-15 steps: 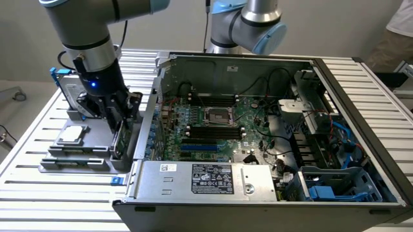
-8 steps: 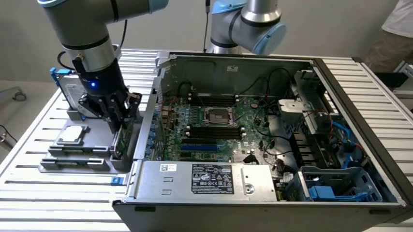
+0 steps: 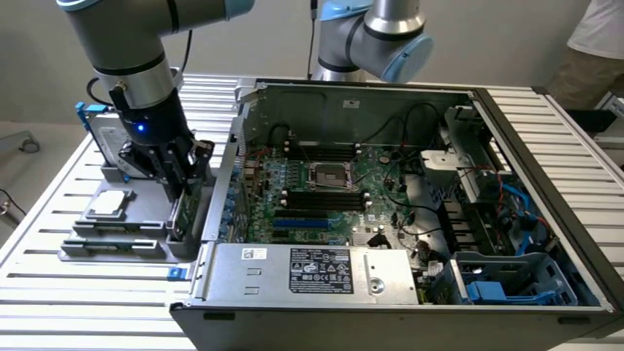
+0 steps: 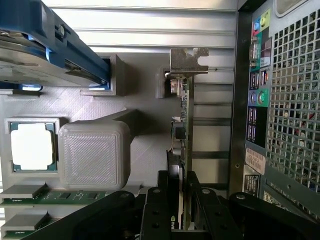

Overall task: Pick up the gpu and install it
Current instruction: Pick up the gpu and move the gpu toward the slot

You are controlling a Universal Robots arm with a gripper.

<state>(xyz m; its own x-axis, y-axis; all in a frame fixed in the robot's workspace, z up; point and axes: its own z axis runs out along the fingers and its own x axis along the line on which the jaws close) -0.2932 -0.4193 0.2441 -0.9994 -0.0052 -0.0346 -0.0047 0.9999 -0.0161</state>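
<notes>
The gpu (image 3: 183,212) stands on edge in a slot of the grey holder (image 3: 127,245), at the exterior view's left, beside the open computer case (image 3: 219,183). My gripper (image 3: 175,186) reaches down over it. In the wrist view the gpu (image 4: 183,115) appears edge-on, green board on one face and black shroud on the other, with its silver bracket (image 4: 188,60) at the far end. My gripper (image 4: 179,187) is shut on the card, one black finger (image 4: 162,192) pressing each face. The card still sits in the holder.
The holder also carries a square silver chip (image 3: 109,203), a hard drive in a blue frame (image 3: 102,131) and memory sticks (image 4: 50,196). Inside the case lie the motherboard (image 3: 326,179), blue slots (image 3: 297,219) and power supply (image 3: 312,270). A second arm (image 3: 375,36) stands behind, a person (image 3: 600,44) at far right.
</notes>
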